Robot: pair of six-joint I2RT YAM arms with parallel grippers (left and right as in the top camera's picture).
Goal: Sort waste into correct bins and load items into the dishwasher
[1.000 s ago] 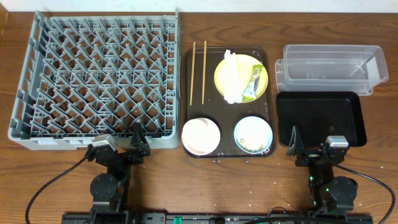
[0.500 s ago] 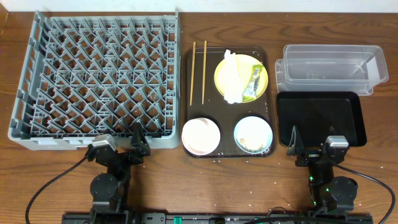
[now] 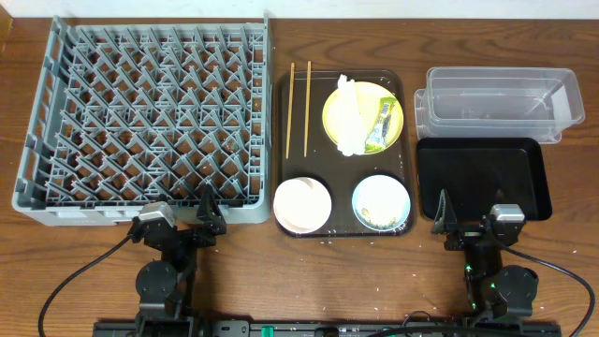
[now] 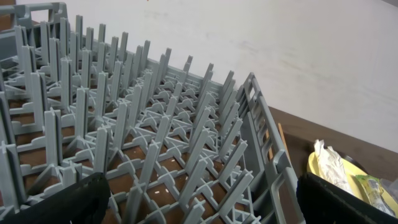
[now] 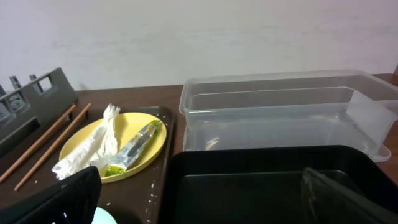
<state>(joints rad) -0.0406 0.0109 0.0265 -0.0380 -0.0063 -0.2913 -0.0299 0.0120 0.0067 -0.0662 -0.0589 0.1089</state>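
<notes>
The grey dish rack (image 3: 150, 122) fills the left of the table, also in the left wrist view (image 4: 155, 137). On the brown serving tray (image 3: 283, 131) lie two chopsticks (image 3: 299, 108), a yellow plate (image 3: 393, 101) holding a white napkin (image 3: 348, 117) and a green-yellow packet (image 3: 382, 126), a white bowl (image 3: 301, 205) and a light blue bowl (image 3: 381, 201) with food scraps. The clear tub (image 3: 501, 101) and black tray (image 3: 482, 178) stand at right. My left gripper (image 3: 208, 213) and right gripper (image 3: 464, 217) are open and empty at the front edge. The right wrist view shows the plate (image 5: 155, 134), napkin (image 5: 93, 146), packet (image 5: 132, 149), tub (image 5: 286, 112) and black tray (image 5: 261, 180).
White crumbs dot the serving tray near the plate (image 5: 152, 186). A pale wall stands behind the table. Cables run from both grippers back toward the arm bases.
</notes>
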